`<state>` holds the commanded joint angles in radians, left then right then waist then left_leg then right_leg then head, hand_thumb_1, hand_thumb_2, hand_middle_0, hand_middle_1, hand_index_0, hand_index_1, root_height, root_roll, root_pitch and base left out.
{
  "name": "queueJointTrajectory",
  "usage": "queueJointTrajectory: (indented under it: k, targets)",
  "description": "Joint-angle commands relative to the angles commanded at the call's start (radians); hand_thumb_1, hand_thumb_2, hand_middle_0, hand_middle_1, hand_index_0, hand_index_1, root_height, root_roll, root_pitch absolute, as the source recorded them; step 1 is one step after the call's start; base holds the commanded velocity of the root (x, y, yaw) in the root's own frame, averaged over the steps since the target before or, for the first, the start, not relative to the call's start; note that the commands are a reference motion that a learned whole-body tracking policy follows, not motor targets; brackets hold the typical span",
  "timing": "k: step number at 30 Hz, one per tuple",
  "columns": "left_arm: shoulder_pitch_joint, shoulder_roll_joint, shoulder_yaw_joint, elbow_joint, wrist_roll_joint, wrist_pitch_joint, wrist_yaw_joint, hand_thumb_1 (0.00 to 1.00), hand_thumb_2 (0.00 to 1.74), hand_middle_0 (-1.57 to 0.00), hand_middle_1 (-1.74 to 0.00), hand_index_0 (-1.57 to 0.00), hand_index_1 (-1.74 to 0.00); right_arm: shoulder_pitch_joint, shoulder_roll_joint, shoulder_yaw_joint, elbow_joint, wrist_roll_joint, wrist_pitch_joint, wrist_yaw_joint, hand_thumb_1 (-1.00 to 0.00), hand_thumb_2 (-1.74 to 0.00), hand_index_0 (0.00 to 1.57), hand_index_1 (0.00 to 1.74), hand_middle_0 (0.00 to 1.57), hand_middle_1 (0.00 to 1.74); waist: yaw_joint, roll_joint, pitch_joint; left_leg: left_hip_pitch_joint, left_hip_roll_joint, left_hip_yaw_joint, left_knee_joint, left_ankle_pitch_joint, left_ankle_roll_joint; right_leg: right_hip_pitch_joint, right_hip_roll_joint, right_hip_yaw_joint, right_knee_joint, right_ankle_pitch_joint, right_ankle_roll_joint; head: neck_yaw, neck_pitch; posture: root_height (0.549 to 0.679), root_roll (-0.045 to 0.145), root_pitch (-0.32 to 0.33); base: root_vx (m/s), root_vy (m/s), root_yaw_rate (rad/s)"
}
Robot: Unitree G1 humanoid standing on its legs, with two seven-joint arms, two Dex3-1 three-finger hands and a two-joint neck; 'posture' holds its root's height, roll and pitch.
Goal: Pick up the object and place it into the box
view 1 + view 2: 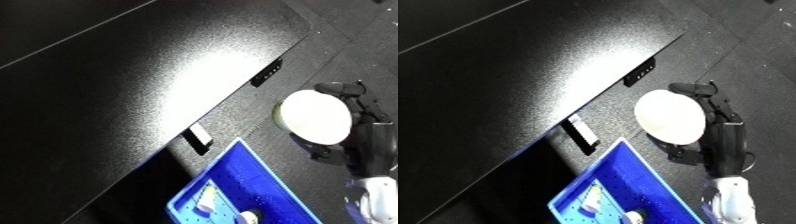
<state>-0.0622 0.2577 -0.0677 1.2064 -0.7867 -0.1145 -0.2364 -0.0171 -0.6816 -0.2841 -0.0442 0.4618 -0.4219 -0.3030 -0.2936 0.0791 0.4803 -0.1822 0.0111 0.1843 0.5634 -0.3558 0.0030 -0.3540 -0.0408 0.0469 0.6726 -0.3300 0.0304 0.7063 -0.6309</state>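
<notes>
Left eye view: I see the dark table (133, 85) filling the upper left of the view, tilted, with a bright glare patch near its right edge. A small black control panel (267, 73) is mounted on that edge. My right hand (360, 125) comes in from the view's lower right side, past the table's edge and over the dark floor (355, 30). Its fingers are curled round a round white object (314, 116), thumb showing below the disc and fingertips above it, so the object is held off the table, beside its right edge. The blue bin (253, 175) sits at the bottom of the view, below the table's edge and below the held object. Inside the bin I see some small pale items (213, 200); I cannot tell what they are. A short white and black tag (199, 137) hangs at the table's edge just above the bin's near corner.

Right eye view: the same layout, shifted left. The right hand (720, 131) wraps the white object (670, 116) from its right side, and the white forearm (728, 202) enters from the lower edge. The bin's (631, 172) upper corner lies close under the object but apart from it. My left hand appears in neither view.
</notes>
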Motion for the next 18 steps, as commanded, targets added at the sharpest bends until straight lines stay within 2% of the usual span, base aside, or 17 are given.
queueJointTrajectory:
  k: [6, 11, 14, 17, 18]
  targets:
    - [0.002, -0.003, 0.006, -0.006, 0.002, 0.014, 0.002, 0.0, 0.0, 0.0, 0.0, 0.0, 0.0, 0.043, 0.028, 0.024, 0.152, 0.045, 0.01, 0.047, -0.75, -1.3, 1.18, 1.3, 1.18, 1.3, -0.007, 0.015, -0.003, 0.012, -0.009, 0.001, -0.018, 0.005, 0.0011, 0.002, 0.0003, 0.006, -0.018, 0.004, 0.0013, 0.041, -0.044, 0.648, 0.075, -0.007, -0.017, 0.015, -0.034]
    - [-0.005, -0.001, -0.003, -0.012, 0.002, 0.023, 0.006, 0.0, 0.0, 0.0, 0.0, 0.0, 0.0, 0.051, 0.048, 0.081, 0.295, 0.045, 0.023, 0.039, -0.75, -1.3, 1.18, 1.3, 1.18, 1.3, 0.0, 0.021, -0.006, 0.015, -0.01, -0.002, -0.022, 0.007, 0.0033, 0.007, -0.002, 0.004, -0.027, 0.008, 0.0006, 0.087, -0.088, 0.649, 0.075, -0.007, -0.013, -0.012, 0.017]
    - [-0.011, 0.001, -0.023, -0.018, 0.009, 0.033, 0.004, 0.0, 0.0, 0.0, 0.0, 0.0, 0.0, 0.04, 0.06, 0.152, 0.469, 0.072, 0.054, 0.054, -0.75, -1.3, 1.18, 1.3, 1.18, 1.3, 0.021, 0.029, -0.009, 0.017, -0.013, -0.014, -0.019, 0.007, 0.0045, 0.016, -0.0086, -0.001, -0.03, 0.01, -0.0018, 0.147, -0.105, 0.649, 0.076, -0.013, -0.001, -0.025, 0.07]
    - [-0.014, 0.003, -0.035, -0.021, 0.019, 0.037, 0.001, 0.0, 0.0, 0.0, 0.0, 0.0, 0.0, 0.02, 0.059, 0.189, 0.559, 0.087, 0.056, 0.072, -0.75, -1.3, 1.18, 1.3, 1.18, 1.3, 0.035, 0.033, -0.012, 0.018, -0.016, -0.022, -0.018, 0.007, 0.0051, 0.021, -0.0118, -0.004, -0.028, 0.01, -0.0042, 0.176, -0.111, 0.65, 0.076, -0.017, 0.005, -0.035, 0.102]
    - [-0.016, 0.004, -0.041, -0.022, 0.024, 0.04, 0.001, 0.0, 0.0, 0.0, 0.0, 0.0, 0.0, 0.008, 0.059, 0.205, 0.601, 0.095, 0.055, 0.082, -0.7, -1.22, 1.1, 1.22, 1.1, 1.22, 0.042, 0.035, -0.013, 0.018, -0.018, -0.026, -0.018, 0.007, 0.0053, 0.024, -0.0135, -0.006, -0.028, 0.009, -0.0049, 0.191, -0.113, 0.65, 0.076, -0.019, 0.011, -0.037, 0.11]
